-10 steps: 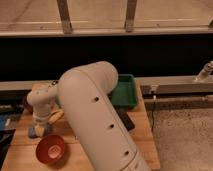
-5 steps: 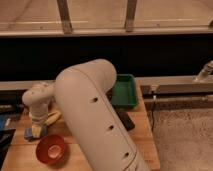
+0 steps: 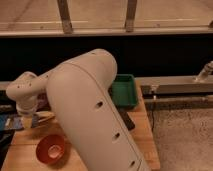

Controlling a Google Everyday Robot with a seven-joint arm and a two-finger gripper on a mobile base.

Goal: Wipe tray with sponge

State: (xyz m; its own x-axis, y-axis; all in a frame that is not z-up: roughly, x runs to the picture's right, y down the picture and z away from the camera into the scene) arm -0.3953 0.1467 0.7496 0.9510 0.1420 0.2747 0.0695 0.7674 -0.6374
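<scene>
The green tray (image 3: 125, 91) sits at the far right of the wooden table (image 3: 142, 135), partly hidden behind my big white arm (image 3: 92, 115). My gripper (image 3: 31, 120) is low over the table's left side, far left of the tray. A pale yellow thing (image 3: 46, 116), possibly the sponge, lies right beside the gripper; I cannot tell whether the gripper touches it.
An orange-red bowl (image 3: 50, 149) stands on the front left of the table. A blue object (image 3: 10, 123) lies at the left edge. A black flat item (image 3: 126, 121) lies near the tray's front. A dark counter and rail (image 3: 175, 87) run behind.
The wrist and gripper have shifted left and up over the table's left side. The arm still covers part of the tray.
</scene>
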